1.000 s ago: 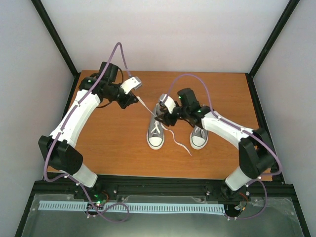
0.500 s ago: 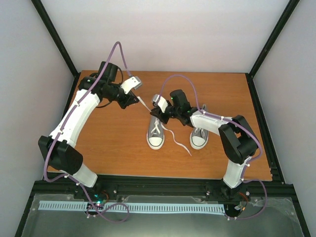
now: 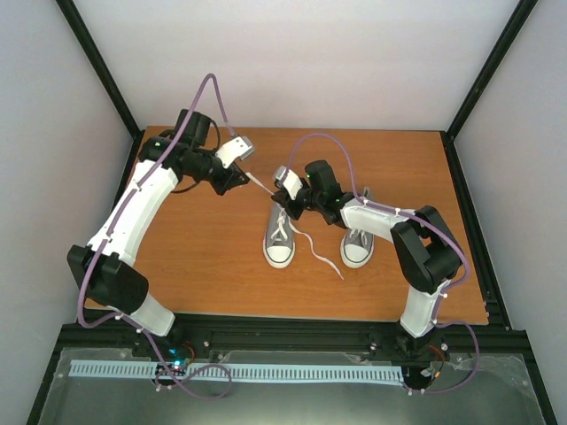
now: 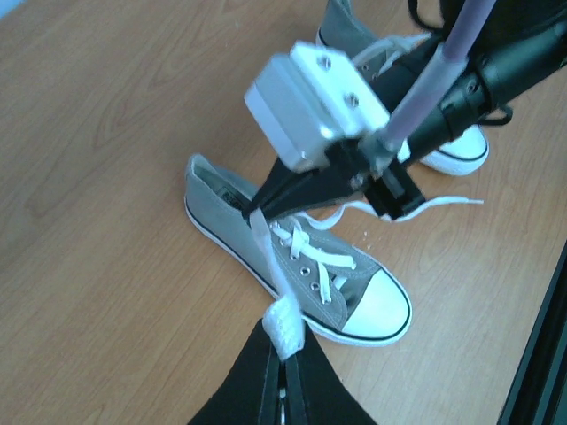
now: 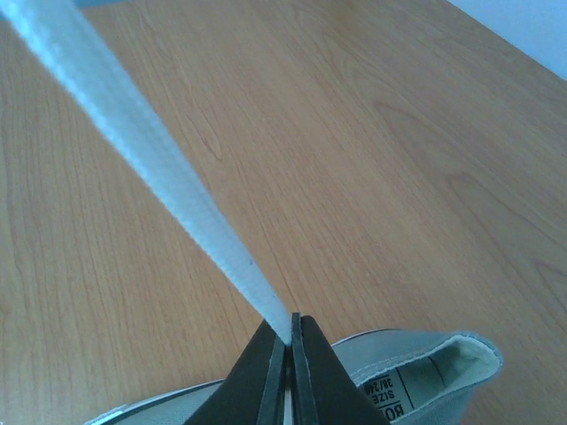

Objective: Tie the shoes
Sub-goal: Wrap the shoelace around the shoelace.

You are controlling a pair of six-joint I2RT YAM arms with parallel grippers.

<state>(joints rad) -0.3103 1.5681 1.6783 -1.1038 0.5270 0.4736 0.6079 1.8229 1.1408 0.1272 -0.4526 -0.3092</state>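
Top view, what changed: the right gripper [image 3: 283,203] has just been snapping shut, and now it is pinching the white lace [image 3: 261,189] close to the middle sneaker [image 3: 280,237].
Top view, left gripper [image 3: 241,177]: it is holding the far end of the same lace, up and to the left of the shoe.
Top view, meaning: both grippers are pulling one lace tight, so I think making a loop is coming next. No knot is showing yet.
Top view, other things: the second sneaker [image 3: 358,241] is sitting just to the right, and a loose lace [image 3: 324,255] is trailing between the two.
Top view, room: bare table [image 3: 204,257] is lying open on the left, while the back edge is near the left gripper.
Left wrist view: the closed left gripper [image 4: 283,347] is squeezing the lace tip [image 4: 284,322], and the lace is running up to the right gripper [image 4: 260,206] over the grey sneaker [image 4: 306,270]. A black rail [image 4: 540,372] is crossing the lower right corner.
Right wrist view: the shut right gripper [image 5: 289,335] is clamping the lace [image 5: 146,146], which is stretching to the upper left. The sneaker heel [image 5: 425,372] is sitting at the lower right.
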